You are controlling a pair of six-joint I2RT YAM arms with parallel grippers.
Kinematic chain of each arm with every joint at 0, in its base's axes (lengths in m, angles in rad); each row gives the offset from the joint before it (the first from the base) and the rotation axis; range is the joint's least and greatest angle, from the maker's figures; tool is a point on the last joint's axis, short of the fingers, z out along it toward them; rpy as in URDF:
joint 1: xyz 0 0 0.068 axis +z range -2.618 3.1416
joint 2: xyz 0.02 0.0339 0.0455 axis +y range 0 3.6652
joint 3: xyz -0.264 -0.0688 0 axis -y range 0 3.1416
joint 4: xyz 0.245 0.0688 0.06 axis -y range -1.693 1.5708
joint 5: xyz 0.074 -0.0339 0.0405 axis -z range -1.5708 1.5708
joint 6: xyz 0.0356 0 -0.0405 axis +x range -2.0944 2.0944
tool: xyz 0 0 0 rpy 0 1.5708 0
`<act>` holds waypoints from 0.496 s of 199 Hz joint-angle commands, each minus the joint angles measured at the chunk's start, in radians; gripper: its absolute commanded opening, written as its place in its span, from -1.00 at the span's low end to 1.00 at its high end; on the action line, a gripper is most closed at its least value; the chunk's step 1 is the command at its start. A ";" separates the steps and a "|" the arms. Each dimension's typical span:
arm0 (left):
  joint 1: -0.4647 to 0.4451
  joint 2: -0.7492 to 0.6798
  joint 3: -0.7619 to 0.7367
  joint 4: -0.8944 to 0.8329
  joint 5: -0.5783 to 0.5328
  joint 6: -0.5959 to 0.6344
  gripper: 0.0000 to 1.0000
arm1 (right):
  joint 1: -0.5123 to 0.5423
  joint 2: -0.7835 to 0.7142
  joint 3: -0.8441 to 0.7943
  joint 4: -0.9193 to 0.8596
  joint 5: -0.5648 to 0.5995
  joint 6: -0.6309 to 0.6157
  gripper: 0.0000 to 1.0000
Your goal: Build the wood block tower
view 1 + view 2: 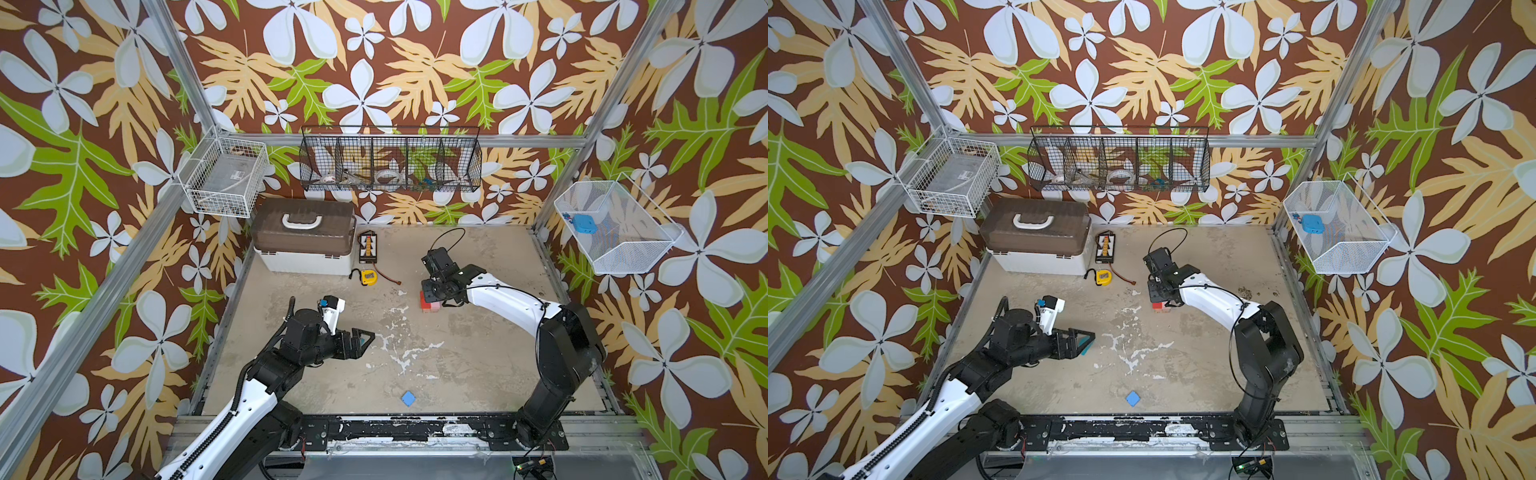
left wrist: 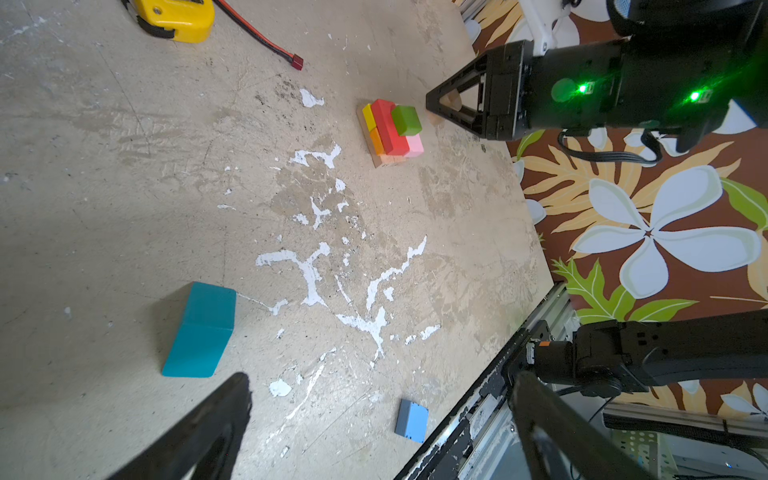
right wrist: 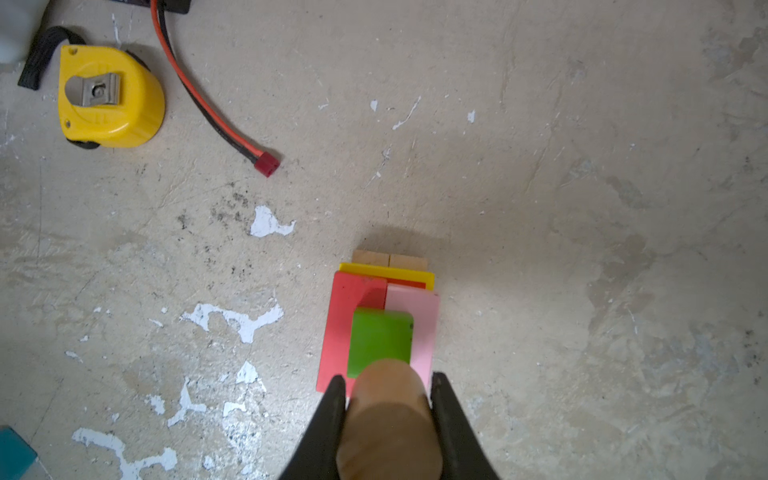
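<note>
right claw [image 3: 388, 379] gripping wood cylinder [image 3: 388, 428], hidden in top views | tower [image 3: 380, 336] just ahead of its tips | left claw [image 2: 382, 376] open, teal block [image 2: 199, 328] loose on desk [image 2: 124, 187] just ahead

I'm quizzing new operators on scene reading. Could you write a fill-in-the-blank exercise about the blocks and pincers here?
The right pincer is shut on a plain ____ cylinder. On the tower, the topmost block is ____. The left pincer stands ____, holding nothing. The tape measure is ____.
Missing: wood; green; open; yellow.
</note>
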 commanded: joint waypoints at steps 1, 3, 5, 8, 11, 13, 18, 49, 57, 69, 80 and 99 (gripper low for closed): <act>0.001 -0.002 0.002 0.019 0.006 -0.006 0.99 | -0.021 0.021 0.000 0.021 -0.043 -0.001 -0.65; 0.001 -0.002 0.002 0.019 0.006 -0.006 0.99 | -0.021 0.022 0.001 0.019 -0.043 0.000 -0.65; 0.001 -0.002 0.002 0.019 0.006 -0.006 0.99 | -0.022 0.024 0.002 0.017 -0.043 0.001 -0.65; 0.001 -0.001 0.002 0.018 0.006 -0.006 0.99 | -0.023 0.028 0.005 0.017 -0.042 0.001 -0.66; 0.001 -0.001 0.002 0.019 0.006 -0.006 0.99 | -0.022 0.030 0.007 0.014 -0.040 0.001 -0.66; 0.001 -0.002 0.002 0.019 0.006 -0.005 0.99 | -0.022 0.032 0.007 0.014 -0.039 0.001 -0.66; 0.001 -0.003 0.002 0.019 0.005 -0.005 0.99 | -0.022 0.035 0.009 0.014 -0.038 0.001 -0.66; 0.001 -0.002 0.002 0.019 0.006 -0.006 0.99 | -0.022 0.035 0.008 0.017 -0.045 0.001 -0.66; 0.001 -0.002 0.002 0.019 0.006 -0.006 0.99 | -0.023 0.036 0.007 0.019 -0.048 0.001 -0.66; 0.001 -0.003 0.002 0.019 0.006 -0.006 0.99 | -0.022 0.036 0.006 0.020 -0.052 0.001 -0.65; 0.000 -0.003 0.002 0.018 0.006 -0.006 0.99 | -0.022 0.038 0.007 0.020 -0.053 -0.001 -0.66; 0.001 -0.005 0.002 0.019 0.007 -0.006 0.99 | -0.023 0.044 0.009 0.019 -0.057 -0.001 -0.65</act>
